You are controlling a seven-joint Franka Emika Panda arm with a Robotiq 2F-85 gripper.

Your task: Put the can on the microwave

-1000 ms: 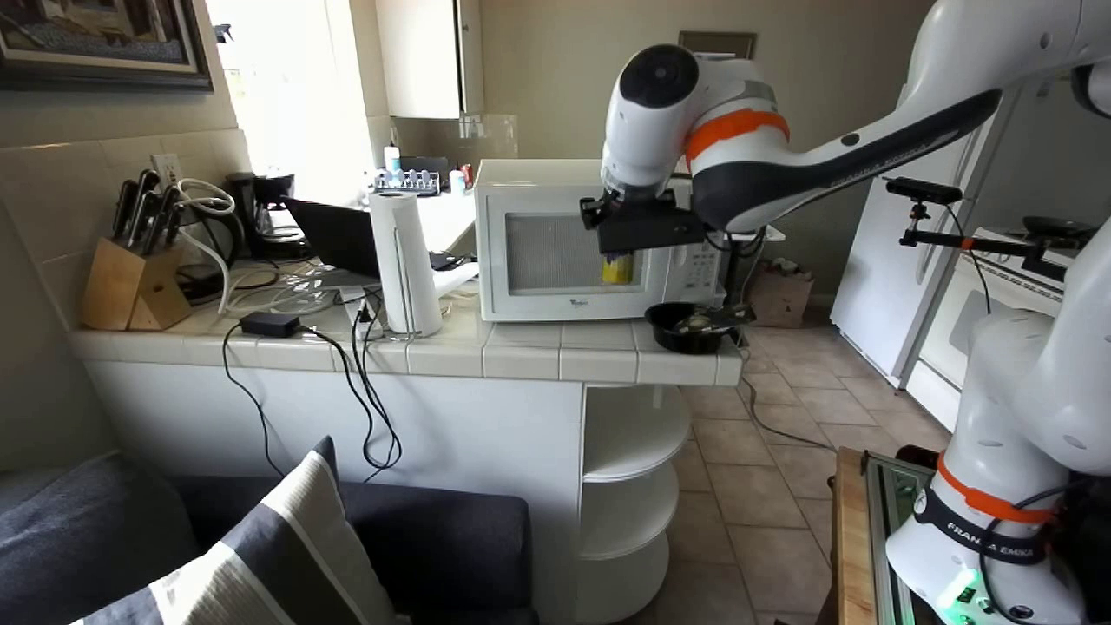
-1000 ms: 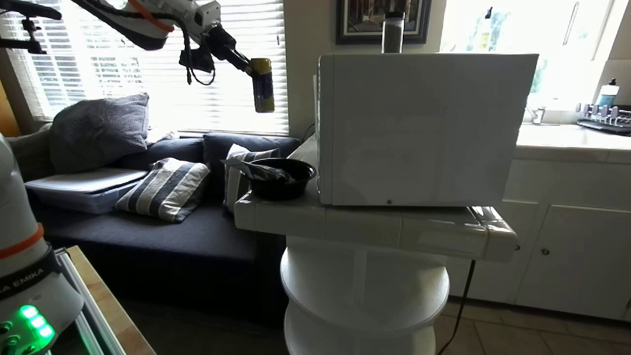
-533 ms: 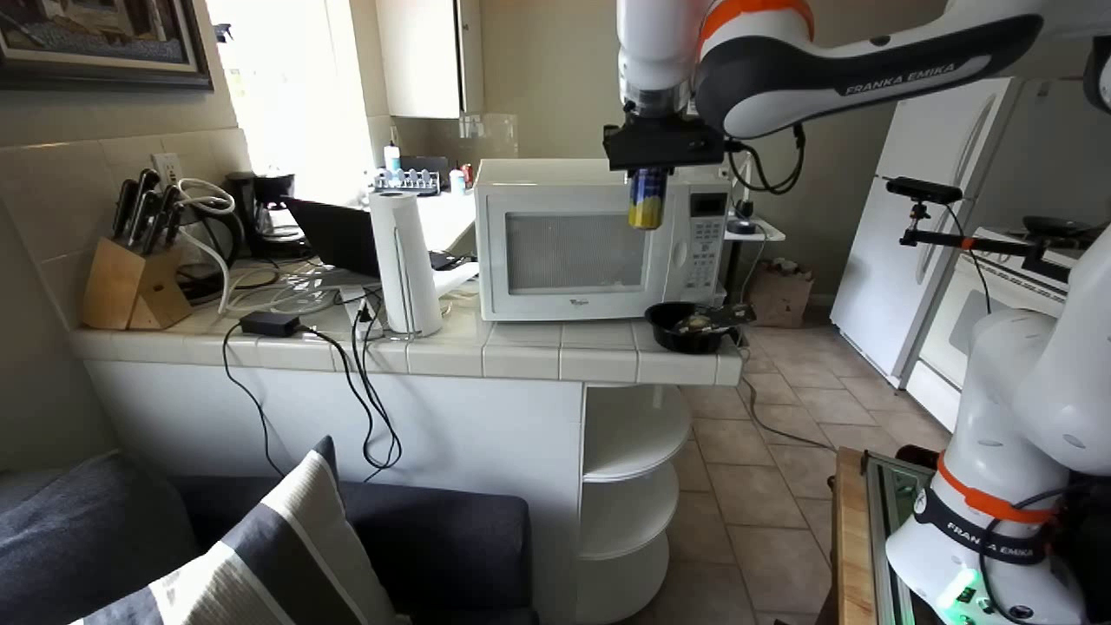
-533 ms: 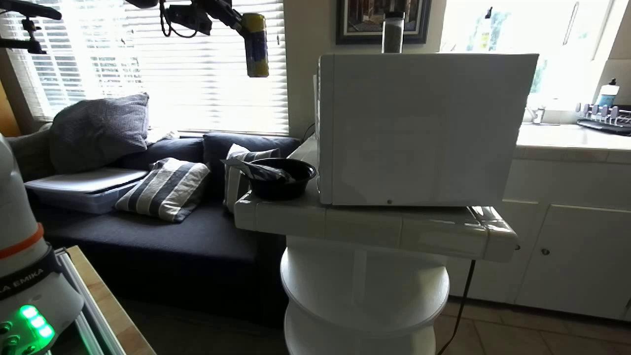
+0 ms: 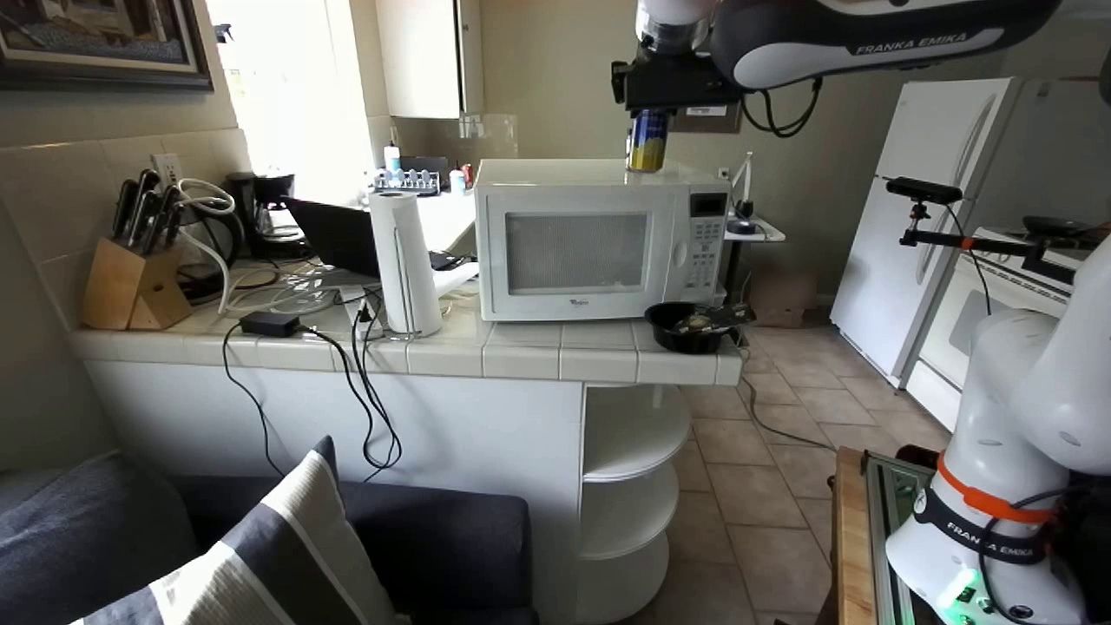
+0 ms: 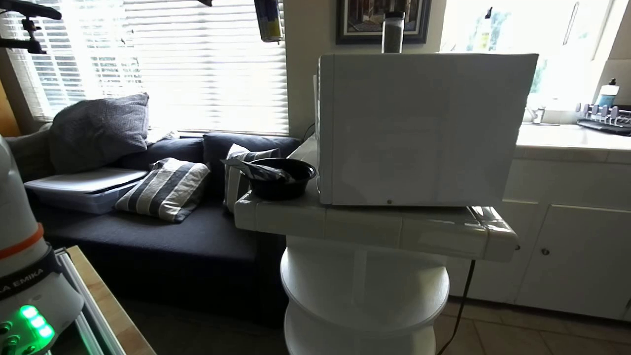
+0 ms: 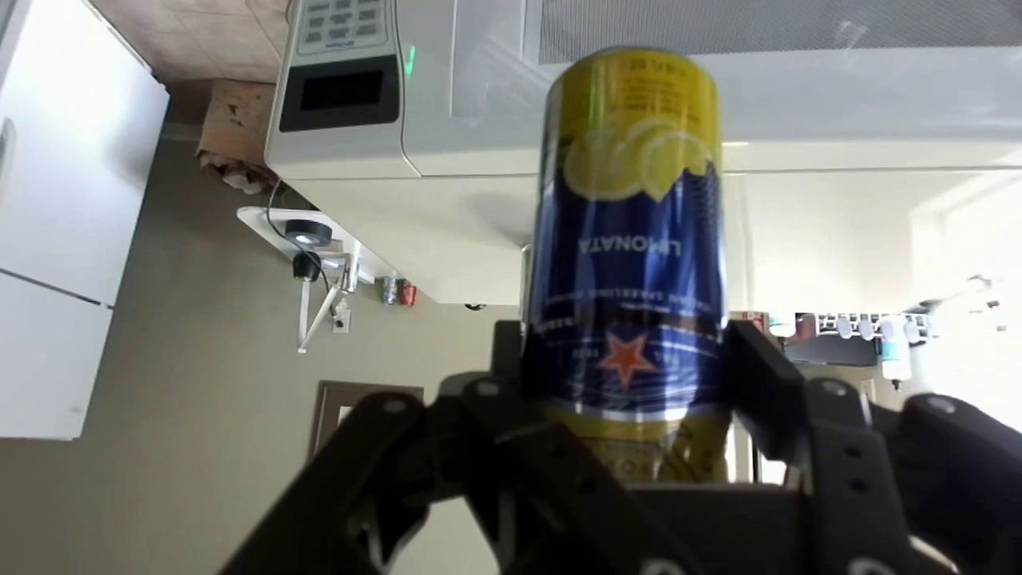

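The can (image 5: 648, 143) is slim, blue and yellow, held nearly upright with a slight tilt. My gripper (image 5: 651, 108) is shut on it near its top. In the wrist view, whose picture is upside down, the gripper fingers (image 7: 628, 355) press on both sides of the can (image 7: 631, 224). The white microwave (image 5: 573, 252) stands on the tiled counter. In an exterior view the can (image 6: 269, 22) hangs in the air on the door side of the microwave (image 6: 419, 128), its bottom slightly above the microwave's top, not touching; its upper part and the gripper are cut off there.
A dark-lidded jar (image 6: 393, 32) stands on top of the microwave. A black bowl (image 5: 686, 330) with packets sits at the counter corner before the door. A paper towel roll (image 5: 405, 265), a laptop (image 5: 334, 234) and cables are beside the microwave.
My gripper has lifted the can from in front of the microwave door to above its top level. In the last half second it also moved slightly toward the microwave.
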